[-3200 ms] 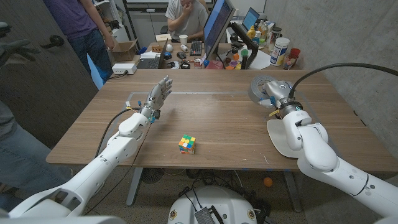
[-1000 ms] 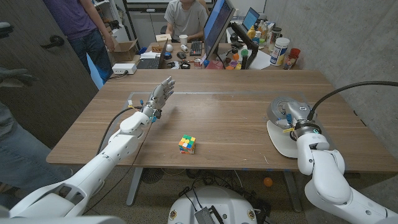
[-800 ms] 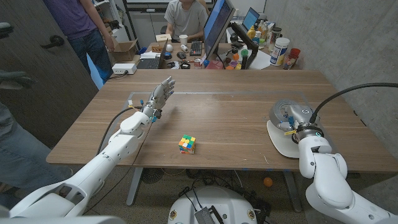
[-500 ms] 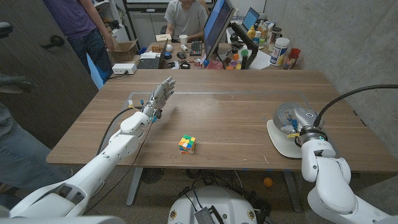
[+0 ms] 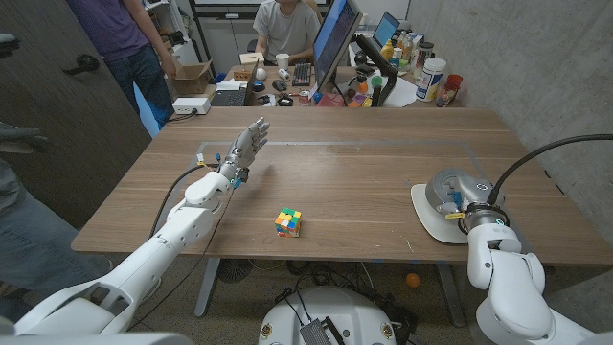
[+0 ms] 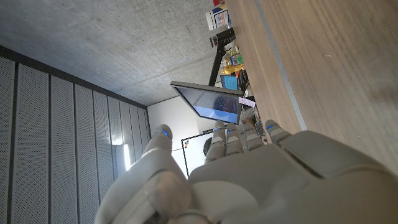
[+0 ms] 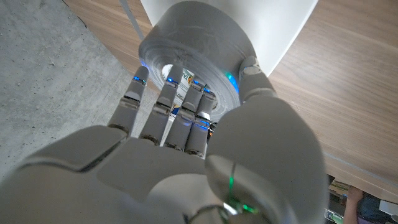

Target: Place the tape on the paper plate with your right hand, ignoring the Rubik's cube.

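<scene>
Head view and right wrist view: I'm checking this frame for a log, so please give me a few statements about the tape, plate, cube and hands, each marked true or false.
1. The right hand grips the roll of grey tape over the paper plate. True.
2. The Rubik's cube sits on the paper plate. False: it lies on the bare wooden table, far from the plate.
3. The left hand holds nothing, fingers apart. True.
4. The left hand touches the Rubik's cube. False: it is well apart from it.

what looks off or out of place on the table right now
Nothing stands out. The right hand holds the tape over the paper plate; the Rubik's cube sits intact mid-table, and the left hand is raised and holds nothing.
</scene>
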You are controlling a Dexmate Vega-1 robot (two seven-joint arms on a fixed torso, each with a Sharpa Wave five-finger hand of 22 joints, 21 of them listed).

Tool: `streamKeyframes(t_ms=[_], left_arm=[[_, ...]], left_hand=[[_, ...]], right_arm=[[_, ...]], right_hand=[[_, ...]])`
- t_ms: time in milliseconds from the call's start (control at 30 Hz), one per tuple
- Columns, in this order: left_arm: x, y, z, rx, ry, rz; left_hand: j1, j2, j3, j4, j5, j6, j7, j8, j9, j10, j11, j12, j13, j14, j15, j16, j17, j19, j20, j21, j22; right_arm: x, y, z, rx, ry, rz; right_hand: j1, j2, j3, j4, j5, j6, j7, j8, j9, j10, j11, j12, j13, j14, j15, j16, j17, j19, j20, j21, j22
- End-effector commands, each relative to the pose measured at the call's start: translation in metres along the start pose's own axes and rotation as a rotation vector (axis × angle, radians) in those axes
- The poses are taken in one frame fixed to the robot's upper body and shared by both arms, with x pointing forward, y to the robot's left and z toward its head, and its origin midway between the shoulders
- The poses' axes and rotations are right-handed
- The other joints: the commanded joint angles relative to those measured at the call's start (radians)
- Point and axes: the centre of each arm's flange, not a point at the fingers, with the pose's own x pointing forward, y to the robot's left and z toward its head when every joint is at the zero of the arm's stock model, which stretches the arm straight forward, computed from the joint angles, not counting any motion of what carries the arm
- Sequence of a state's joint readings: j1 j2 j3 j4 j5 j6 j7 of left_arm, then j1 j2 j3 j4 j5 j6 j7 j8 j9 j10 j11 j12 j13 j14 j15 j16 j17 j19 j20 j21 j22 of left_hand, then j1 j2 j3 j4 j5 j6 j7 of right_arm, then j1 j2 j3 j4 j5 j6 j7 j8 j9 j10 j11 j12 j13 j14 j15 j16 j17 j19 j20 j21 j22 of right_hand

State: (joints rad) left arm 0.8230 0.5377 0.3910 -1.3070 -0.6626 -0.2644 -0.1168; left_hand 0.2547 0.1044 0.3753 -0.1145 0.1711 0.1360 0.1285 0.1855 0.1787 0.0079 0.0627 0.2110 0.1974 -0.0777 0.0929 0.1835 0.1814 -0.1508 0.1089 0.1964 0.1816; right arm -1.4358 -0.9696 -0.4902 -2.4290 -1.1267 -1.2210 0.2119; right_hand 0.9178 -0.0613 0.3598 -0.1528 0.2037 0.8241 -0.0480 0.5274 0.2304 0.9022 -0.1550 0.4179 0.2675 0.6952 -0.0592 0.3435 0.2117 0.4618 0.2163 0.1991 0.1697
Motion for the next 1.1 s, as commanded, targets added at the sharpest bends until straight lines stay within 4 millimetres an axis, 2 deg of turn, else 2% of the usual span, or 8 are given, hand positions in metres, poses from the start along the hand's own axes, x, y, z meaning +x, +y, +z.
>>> streamKeyframes(t_ms=[33,1100], left_arm=[[0.001,-0.001,0.000,0.003,0.007,-0.005],[0.000,-0.001,-0.006,0.000,0.021,-0.001]], left_hand=[[0.001,0.008,0.007,-0.001,0.004,0.010,-0.002,0.008,0.005,-0.004,0.002,0.002,0.004,-0.002,0.000,0.006,0.003,-0.009,-0.003,0.005,0.003],[0.001,0.006,0.009,-0.002,0.003,0.015,-0.004,0.008,0.005,-0.004,0.000,0.003,0.004,-0.003,0.001,0.006,0.004,-0.011,-0.001,0.005,0.003]], right_arm=[[-0.004,0.011,-0.006,-0.025,0.016,0.059],[0.013,0.021,-0.007,-0.059,0.002,0.108]], right_hand=[[0.113,0.124,0.001,0.003,0.005,0.164,-0.142,0.002,0.001,0.063,-0.060,0.003,0.003,0.006,-0.003,-0.004,0.005,0.010,-0.004,-0.002,0.003],[0.114,0.126,-0.006,0.003,0.004,0.165,-0.144,0.003,-0.002,0.066,-0.060,0.001,0.006,0.006,-0.006,-0.010,0.009,0.013,-0.004,-0.004,0.003]])
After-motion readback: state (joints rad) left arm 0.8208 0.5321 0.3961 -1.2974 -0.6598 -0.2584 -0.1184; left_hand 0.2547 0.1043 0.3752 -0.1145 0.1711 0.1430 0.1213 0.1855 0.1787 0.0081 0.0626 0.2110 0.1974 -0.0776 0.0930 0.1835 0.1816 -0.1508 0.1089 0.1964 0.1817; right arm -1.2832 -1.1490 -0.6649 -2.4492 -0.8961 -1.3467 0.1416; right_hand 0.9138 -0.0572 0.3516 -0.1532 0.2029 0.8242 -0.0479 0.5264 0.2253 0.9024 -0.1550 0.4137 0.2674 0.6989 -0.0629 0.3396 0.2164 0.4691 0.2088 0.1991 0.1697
